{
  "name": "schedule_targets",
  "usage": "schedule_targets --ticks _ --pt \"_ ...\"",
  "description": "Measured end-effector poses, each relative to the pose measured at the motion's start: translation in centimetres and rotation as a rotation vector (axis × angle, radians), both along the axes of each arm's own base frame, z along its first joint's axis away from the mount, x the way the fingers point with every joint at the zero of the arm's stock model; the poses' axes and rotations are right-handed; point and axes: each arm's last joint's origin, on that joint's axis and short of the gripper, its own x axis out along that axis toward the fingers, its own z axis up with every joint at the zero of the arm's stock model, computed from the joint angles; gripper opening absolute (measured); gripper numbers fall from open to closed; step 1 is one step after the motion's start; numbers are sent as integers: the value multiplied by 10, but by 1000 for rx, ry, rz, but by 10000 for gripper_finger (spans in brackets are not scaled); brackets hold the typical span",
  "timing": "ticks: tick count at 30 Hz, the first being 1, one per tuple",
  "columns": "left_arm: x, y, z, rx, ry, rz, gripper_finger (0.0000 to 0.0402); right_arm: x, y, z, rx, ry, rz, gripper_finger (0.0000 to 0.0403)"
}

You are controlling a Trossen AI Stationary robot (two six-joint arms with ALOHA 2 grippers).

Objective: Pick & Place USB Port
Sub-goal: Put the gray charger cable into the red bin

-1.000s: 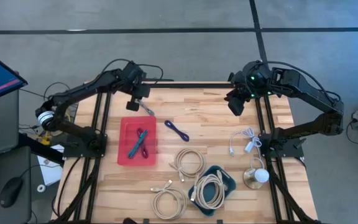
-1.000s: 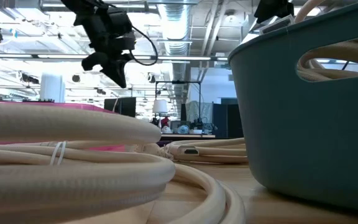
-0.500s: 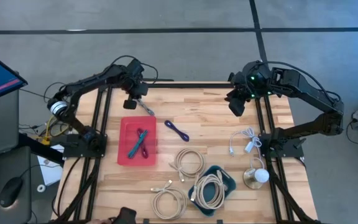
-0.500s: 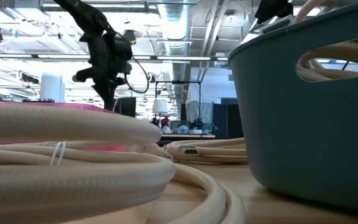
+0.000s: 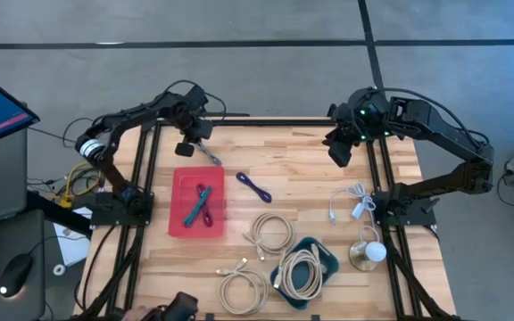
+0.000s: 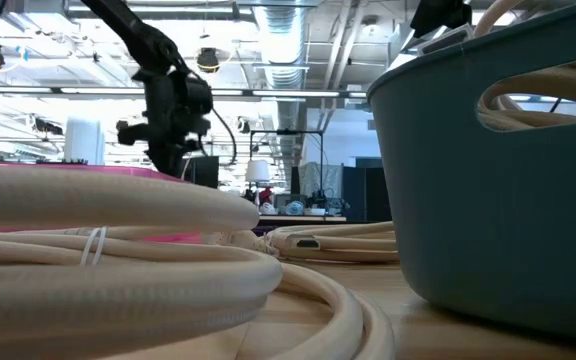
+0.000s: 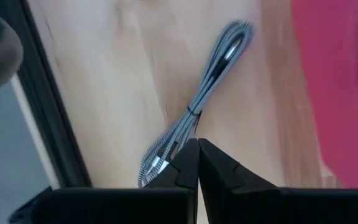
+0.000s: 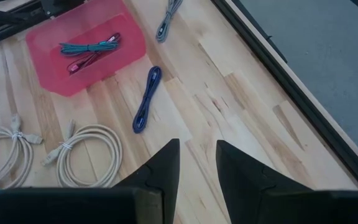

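we held our left claw (image 7: 197, 163) above the far left part of the worktop (image 5: 310, 178), its fingers pressed together on nothing, just over the near end of the grey braided cable (image 7: 197, 102) that lay flat beside the red tray (image 5: 178, 192). our right claw (image 8: 196, 163) waited over the far right edge with its fingers parted and empty, the blue cable (image 8: 146, 99) lying between them and the tray.
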Motion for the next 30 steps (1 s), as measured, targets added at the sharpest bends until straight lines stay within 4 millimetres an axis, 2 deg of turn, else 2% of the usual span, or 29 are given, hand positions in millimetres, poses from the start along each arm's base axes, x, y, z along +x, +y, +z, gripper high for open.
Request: schedule_targets --ticks 5,11,16,20,25,30 --pt "2 8 -17 -18 59 14 8 0 0 0 0 0 -1 98" --pt "8 11 -12 71 7 22 8 0 0 0 0 0 0 98" --pt "17 20 -7 161 -96 98 8 0 0 0 0 0 -1 98" --pt "17 21 -16 134 -54 115 11 0 0 0 2 -1 -2 98" --pt "18 15 -24 107 30 133 40 0 0 0 2 -1 -2 98" --pt "24 11 -25 107 26 122 85 0 0 0 2 -1 -2 98"
